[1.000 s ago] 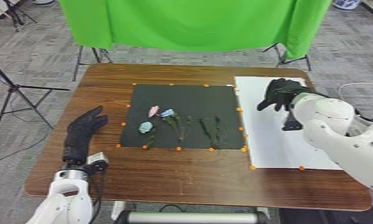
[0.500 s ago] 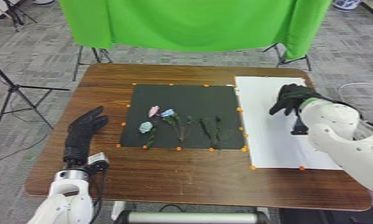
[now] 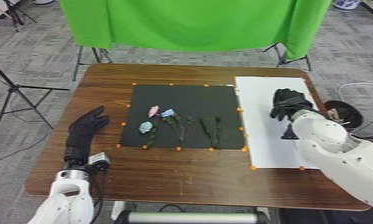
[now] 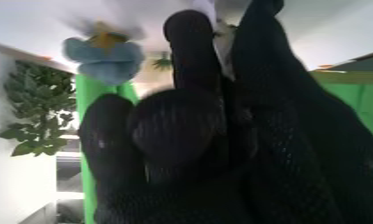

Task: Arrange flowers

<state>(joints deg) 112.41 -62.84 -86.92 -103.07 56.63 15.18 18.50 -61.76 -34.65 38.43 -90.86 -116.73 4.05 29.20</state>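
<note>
Three blooms left to place: the pink flower [image 3: 154, 111], the blue flower [image 3: 167, 113] and the pale blue flower [image 3: 146, 127] lie on the black mat [image 3: 200, 95].
Greenery left: green stems [image 3: 211, 132] lie beside them, towards my right side.
Progress: unfinished, and I'd call it partway at most; another blue bloom [image 4: 111, 64] is off the mat, near my right hand [image 3: 290, 100], but I can't tell whether it is set in anything.
Container: a dark round bin [image 3: 357, 114] is just beyond the table's right edge, with small mixed bits in it that I can't identify; I doubt it's for the arrangement.
Right hand: over the white sheet [image 3: 267, 145]; I can't tell whether it is open, closed or gripping something.
Left hand [image 3: 83, 127]: open and empty, fingers straight, on the left of the wooden table [image 3: 165, 180].
</note>
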